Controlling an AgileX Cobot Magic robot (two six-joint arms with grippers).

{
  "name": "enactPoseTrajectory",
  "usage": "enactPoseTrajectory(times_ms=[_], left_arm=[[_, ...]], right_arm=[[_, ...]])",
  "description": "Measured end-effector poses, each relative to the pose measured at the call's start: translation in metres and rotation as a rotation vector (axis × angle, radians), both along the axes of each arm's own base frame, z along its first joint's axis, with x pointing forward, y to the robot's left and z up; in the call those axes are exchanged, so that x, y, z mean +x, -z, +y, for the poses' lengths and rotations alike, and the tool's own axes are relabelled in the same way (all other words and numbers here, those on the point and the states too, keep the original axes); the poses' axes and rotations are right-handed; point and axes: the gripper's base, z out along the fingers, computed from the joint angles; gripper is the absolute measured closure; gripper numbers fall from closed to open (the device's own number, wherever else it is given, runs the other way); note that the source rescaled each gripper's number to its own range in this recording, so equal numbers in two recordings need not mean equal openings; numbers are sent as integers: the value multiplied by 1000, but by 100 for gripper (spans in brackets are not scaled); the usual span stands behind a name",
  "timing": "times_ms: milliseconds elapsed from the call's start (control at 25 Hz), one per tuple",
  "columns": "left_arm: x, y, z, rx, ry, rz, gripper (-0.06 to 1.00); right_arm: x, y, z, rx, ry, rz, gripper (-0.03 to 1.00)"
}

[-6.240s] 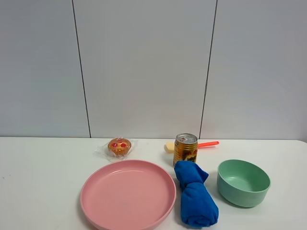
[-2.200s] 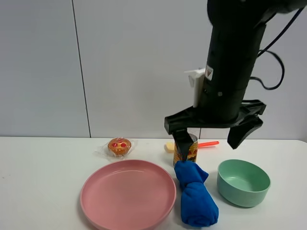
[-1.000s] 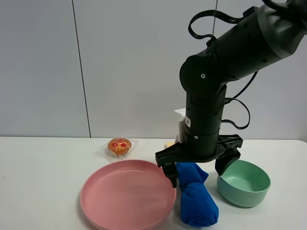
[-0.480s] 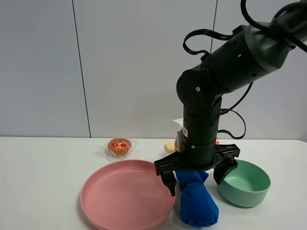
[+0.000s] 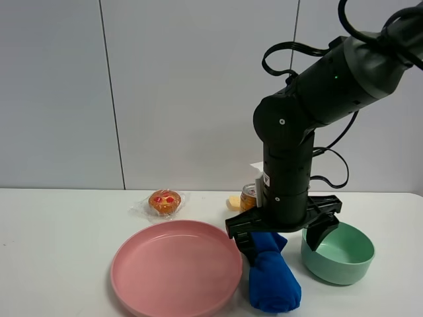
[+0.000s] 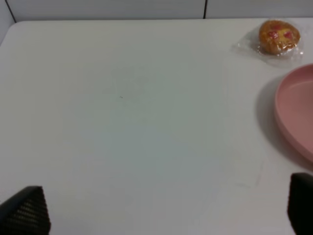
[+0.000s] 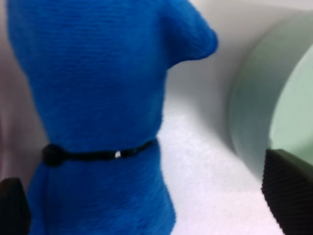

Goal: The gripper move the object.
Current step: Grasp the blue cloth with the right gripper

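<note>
We are seeing a flat white tabletop running back to a pale grey panelled wall. The bright blue rolled cloth bundle is lying on it between the round pink plastic plate and the mint green bowl, just beside both. The black right claw is hanging released, its prongs straddling the bundle's pinched end and not gripping it. The left claw is standing wide over bare table. The clear-wrapped orange muffin is sitting near the back edge. Broad white surface is showing left of the plate.
</note>
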Motion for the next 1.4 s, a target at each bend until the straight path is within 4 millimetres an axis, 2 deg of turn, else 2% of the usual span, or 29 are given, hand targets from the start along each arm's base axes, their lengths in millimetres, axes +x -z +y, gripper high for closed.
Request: enactPoseTrajectory(times_ms=[360, 600, 1000, 1400], left_arm=[[0, 0, 0, 0, 0, 0, -6], [0, 0, 0, 0, 0, 0, -6], [0, 0, 0, -1, 1, 0, -6], [0, 0, 0, -1, 1, 0, -6]], right_arm=[[4, 0, -6, -1, 12, -8, 5], [6, 1, 1, 74, 23, -24, 5], [5, -8, -1, 71, -9, -32, 6], [6, -9, 3, 111, 6, -43, 6]])
